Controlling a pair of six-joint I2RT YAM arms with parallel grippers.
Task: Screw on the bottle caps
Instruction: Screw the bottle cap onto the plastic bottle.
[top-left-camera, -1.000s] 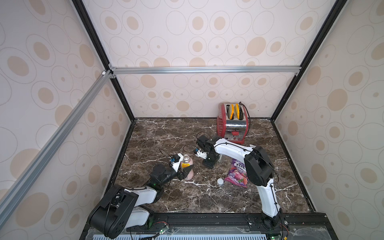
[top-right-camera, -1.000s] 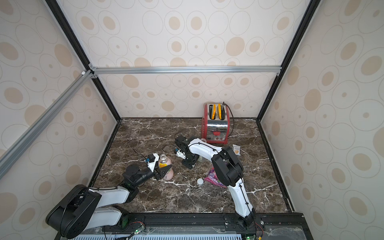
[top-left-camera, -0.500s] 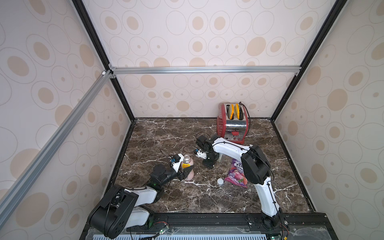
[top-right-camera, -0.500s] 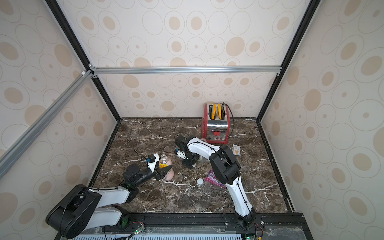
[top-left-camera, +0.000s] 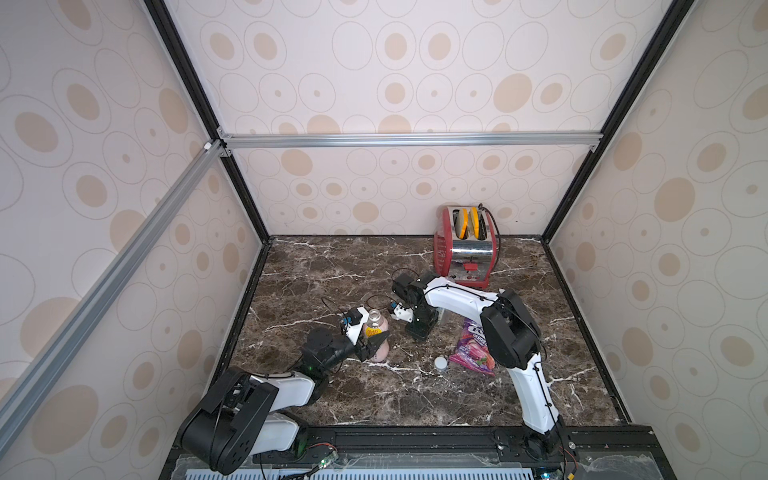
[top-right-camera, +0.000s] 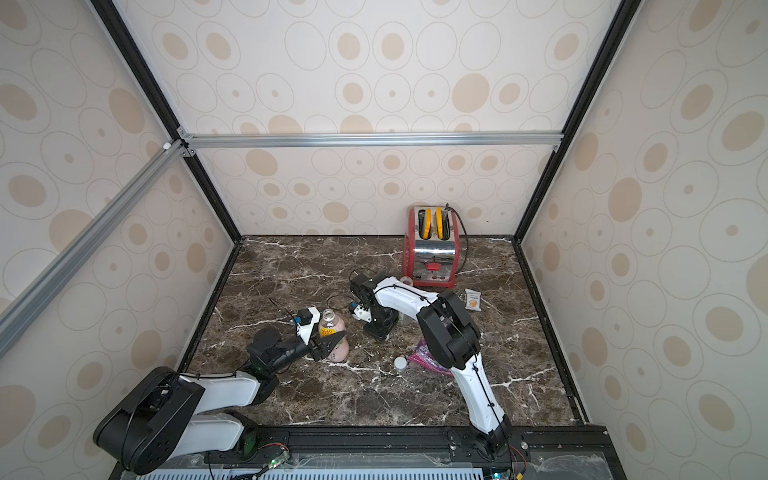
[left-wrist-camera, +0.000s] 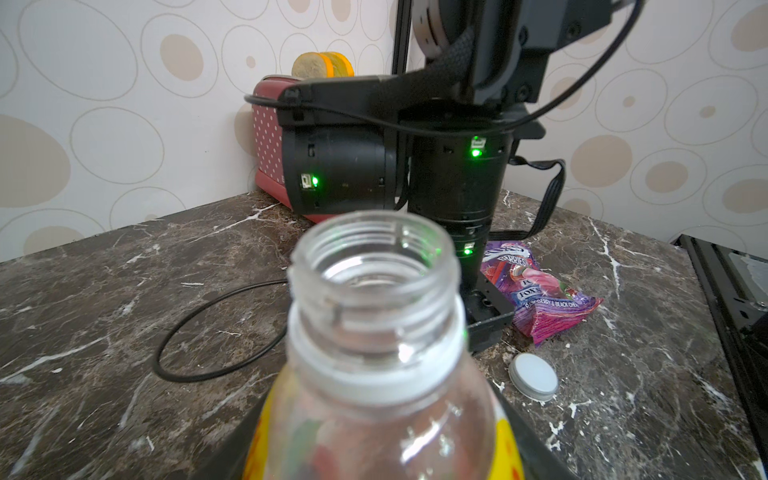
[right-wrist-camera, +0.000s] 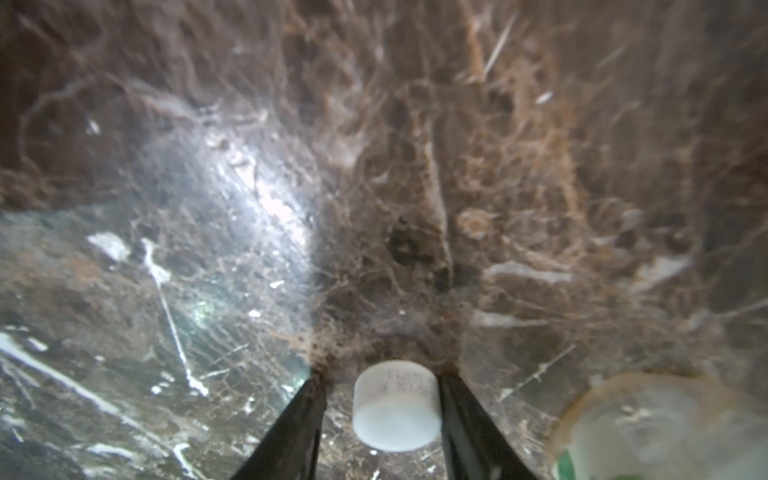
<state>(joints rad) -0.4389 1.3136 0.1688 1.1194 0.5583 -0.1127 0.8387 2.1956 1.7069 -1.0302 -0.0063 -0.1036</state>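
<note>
Marble tabletop (top-left-camera: 332, 270), inspected front to back. Nearest the base, the wide cap (top-left-camera: 441, 363) lies loose, flat face up, just beside the bag (top-left-camera: 473, 347). Neither arm is on it.

Next, the left fingers (top-right-camera: 333, 338) hold the pink bottle (top-left-camera: 377, 338) by its body. It is upright, and the left wrist view confirms an open, uncapped neck.

Beyond it, the right arm points straight down at the tabletop. In the right wrist view the right fingers (right-wrist-camera: 299, 424) stand narrow on either side of the small cap (right-wrist-camera: 397, 411). The cap sits on the tabletop with its axis vertical and closed face up. One finger appears to touch its rim, and a slim gap remains at the other.

Judgement: the cap is straddled but not yet gripped, and the pick-up turns on closing squarely across its width. The right arm is plainly the nearer.

The clear bottle (right-wrist-camera: 648, 428) stands just beside the cap and appears uncapped. The toaster (top-left-camera: 465, 249) sits at the rear, well apart.

Against a second ago, the right elbow has shifted slightly inward. The bottles, wide cap and left arm are unmoved.
</note>
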